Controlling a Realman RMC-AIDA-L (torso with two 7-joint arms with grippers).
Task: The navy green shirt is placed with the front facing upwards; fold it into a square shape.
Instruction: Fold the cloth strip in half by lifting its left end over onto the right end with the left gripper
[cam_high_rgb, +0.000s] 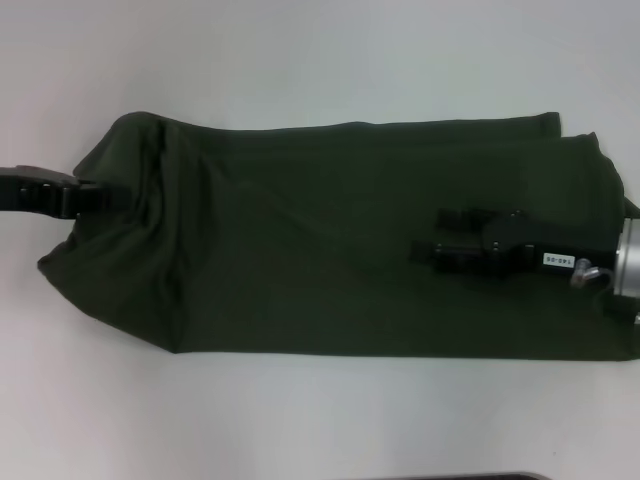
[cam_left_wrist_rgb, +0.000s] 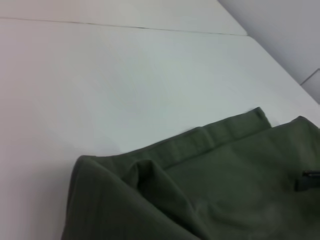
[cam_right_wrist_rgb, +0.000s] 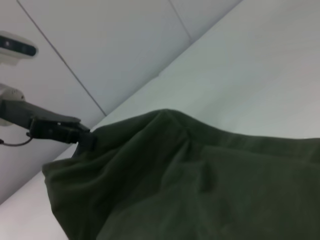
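White table (cam_high_rgb: 300, 60), the navy green shirt (cam_high_rgb: 330, 240) lying folded lengthwise across it

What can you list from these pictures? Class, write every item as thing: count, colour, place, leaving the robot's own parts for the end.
large dark olive-green cotton shirt: one, olive green, lying as a long folded band across the middle of the table, its left end lifted and bunched.
plain white table: one, white, under the shirt, filling the head view.
pale wall panels: several, light grey, beyond the table in the right wrist view.
left end effector: one, black, gripping the shirt's left end.
right end effector: one, black with a silver wrist, over the shirt's right part; it is open and not gripping.
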